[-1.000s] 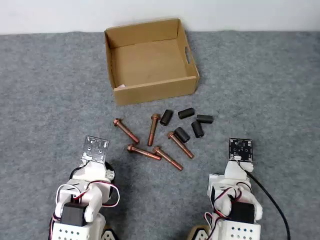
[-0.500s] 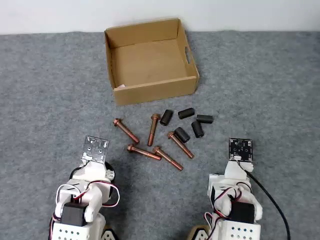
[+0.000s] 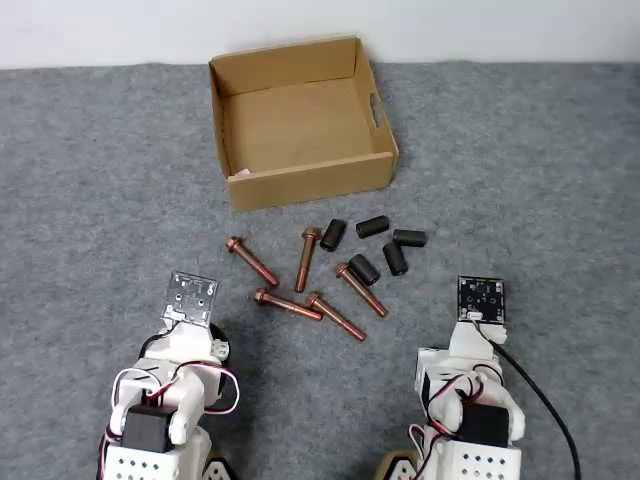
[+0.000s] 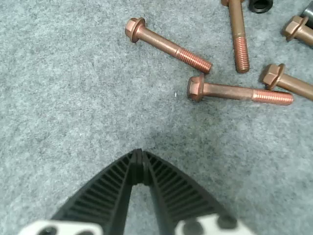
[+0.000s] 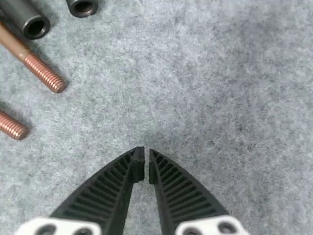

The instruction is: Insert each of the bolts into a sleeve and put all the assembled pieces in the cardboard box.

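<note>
Grey mat [image 3: 560, 160] covers the whole table. Cardboard box [image 3: 310, 182] sits at the far side, open, nothing in it yet, well apart from both arms. Left arm [image 3: 170, 400] and right arm [image 3: 470, 410] sit at the near edge w/ the parts ahead of them.

Left gripper [image 4: 142, 155]: jaws pressed together, empty, over bare mat. Right gripper [image 5: 145, 155]: just a hairline slit btw the tips, empty too.

Five bolts [image 3: 287, 304] lie flat in a loose fan mid-table, nearer the left arm. The closest bolt [image 4: 239, 92] is ahead of the left gripper and off toward the right arm's side, long axis roughly crosswise to the reach, head end nearest. I'd judge that's the left arm's pick: open first, then close across the shank.

Five sleeves [image 3: 395, 258] cluster on the box side of the bolts, nearer the right arm. The closest sleeve [image 5: 83, 6] points its open end at the right gripper.
</note>
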Robot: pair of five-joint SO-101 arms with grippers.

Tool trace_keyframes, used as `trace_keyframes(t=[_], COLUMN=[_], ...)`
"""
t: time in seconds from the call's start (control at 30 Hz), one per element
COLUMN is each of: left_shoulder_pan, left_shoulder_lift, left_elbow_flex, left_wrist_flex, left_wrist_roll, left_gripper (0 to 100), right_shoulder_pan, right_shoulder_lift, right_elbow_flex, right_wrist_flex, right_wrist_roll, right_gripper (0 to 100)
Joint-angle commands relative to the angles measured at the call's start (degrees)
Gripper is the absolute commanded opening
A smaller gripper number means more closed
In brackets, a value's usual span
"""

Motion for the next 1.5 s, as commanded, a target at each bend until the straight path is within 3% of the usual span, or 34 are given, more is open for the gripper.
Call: trace_keyframes(t=[0.0,0.43,0.73,1.2,1.47], left_shoulder_pan=[-0.18,-0.18,-0.18,-0.18,-0.18], left_shoulder_lift=[-0.44,-0.44,-0.44,-0.44,-0.44], left_elbow_flex=[-0.31,-0.31,-0.31,-0.31,-0.31], left_wrist_flex=[0.53,0.53,0.53,0.53,0.53], left_wrist_roll=[-0.26,-0.26,-0.26,-0.26,-0.26], left_gripper=[0,0,0,0,0], right_shoulder_pan=[-0.57,-0.13,-0.57,-2.33,-8.57], right_shoulder_lift=[-0.4,-0.4,2.51,52.7,73.71], right_elbow_flex=[0.97,0.18,-16.26,-52.04,-66.02], right_wrist_flex=[0.48,0.48,0.57,0.48,-0.04], right_wrist_roll=[0.26,0.53,0.79,3.16,20.04], right_gripper=[0.9,0.9,0.8,0.8,0.8])
